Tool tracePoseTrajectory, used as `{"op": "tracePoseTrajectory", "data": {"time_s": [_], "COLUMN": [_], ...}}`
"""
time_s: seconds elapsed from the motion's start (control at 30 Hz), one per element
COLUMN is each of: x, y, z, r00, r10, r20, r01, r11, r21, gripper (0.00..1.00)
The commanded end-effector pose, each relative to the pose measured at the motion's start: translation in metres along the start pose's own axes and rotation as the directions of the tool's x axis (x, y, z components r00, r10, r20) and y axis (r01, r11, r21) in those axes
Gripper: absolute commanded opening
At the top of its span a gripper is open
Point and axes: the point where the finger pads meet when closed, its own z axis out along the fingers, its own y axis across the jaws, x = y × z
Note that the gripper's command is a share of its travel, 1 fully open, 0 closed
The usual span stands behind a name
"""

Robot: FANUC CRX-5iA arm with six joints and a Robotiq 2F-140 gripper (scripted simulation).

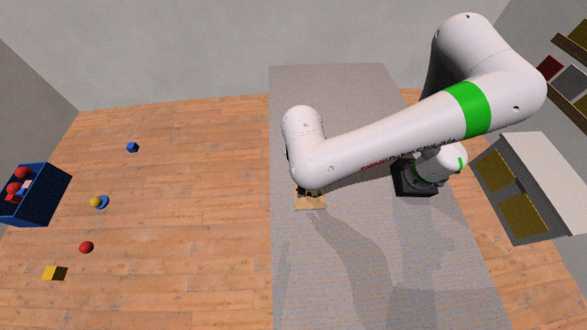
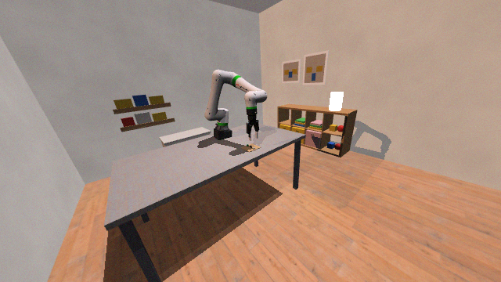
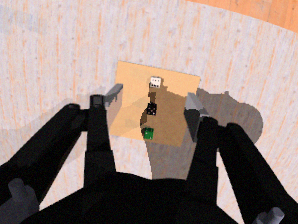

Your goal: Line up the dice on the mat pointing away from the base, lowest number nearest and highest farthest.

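From my screen, the mat [image 1: 309,203] [image 2: 254,149] [image 3: 131,75] reads tan. In the wrist view's middle I see a white die [image 3: 155,81] with dark pips, a black die [image 3: 151,108] with pale pips, and a green die [image 3: 148,133]. My arm [image 1: 385,130] [image 2: 214,94] is white with green bands; the table [image 1: 330,257] [image 2: 168,172] [image 3: 45,50] shows grey, finely streaked with orange.
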Motion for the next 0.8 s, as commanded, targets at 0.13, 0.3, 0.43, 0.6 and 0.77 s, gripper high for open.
{"op": "tracePoseTrajectory", "data": {"time_s": [0.13, 0.3, 0.43, 0.6, 0.77], "x": [0.000, 0.000, 0.000, 0.000, 0.000], "y": [0.000, 0.000, 0.000, 0.000, 0.000], "z": [0.000, 0.000, 0.000, -0.003, -0.012], "r00": [1.000, 1.000, 1.000, 1.000, 1.000], "r10": [0.000, 0.000, 0.000, 0.000, 0.000], "r20": [0.000, 0.000, 0.000, 0.000, 0.000], "r01": [0.000, 0.000, 0.000, 0.000, 0.000], "r11": [1.000, 1.000, 1.000, 1.000, 1.000], "r21": [0.000, 0.000, 0.000, 0.000, 0.000], "gripper": [1.00, 1.00, 1.00, 1.00, 1.00]}}
